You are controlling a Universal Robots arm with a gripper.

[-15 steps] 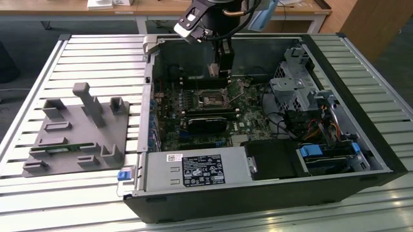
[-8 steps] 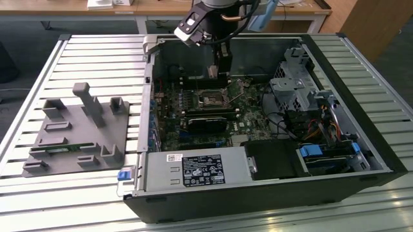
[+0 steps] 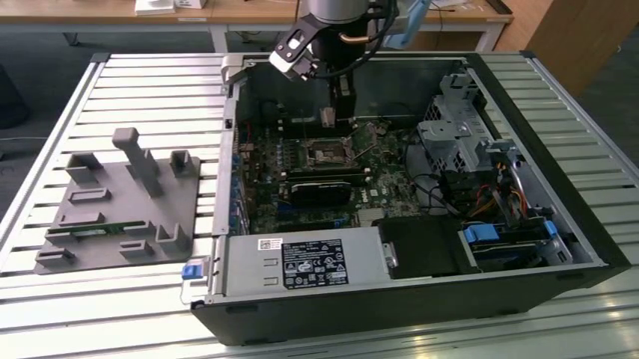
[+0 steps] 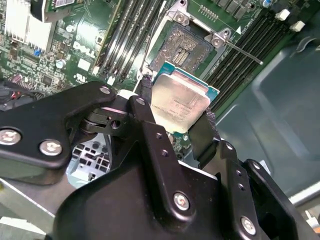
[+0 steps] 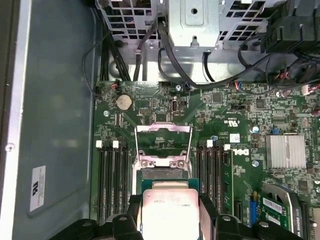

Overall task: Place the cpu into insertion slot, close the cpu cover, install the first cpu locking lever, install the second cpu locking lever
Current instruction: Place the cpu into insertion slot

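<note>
Second wrist view, Q: gripper (image 4: 176, 111) status?
A: Pinching cpu (image 4: 182, 97) by opposite edges, held clear of and near insertion slot (image 4: 187, 46); cpu cover (image 5: 164, 145) raised. Advice: keep cpu level, square to insertion slot, lower straight, no sliding.

Pale silver-beige flat square metal chip (image 4: 179, 102) with teal-green border; matte black pincer (image 4: 176, 114); green circuit board (image 5: 240, 125); black memory slots (image 5: 112, 180).
</note>
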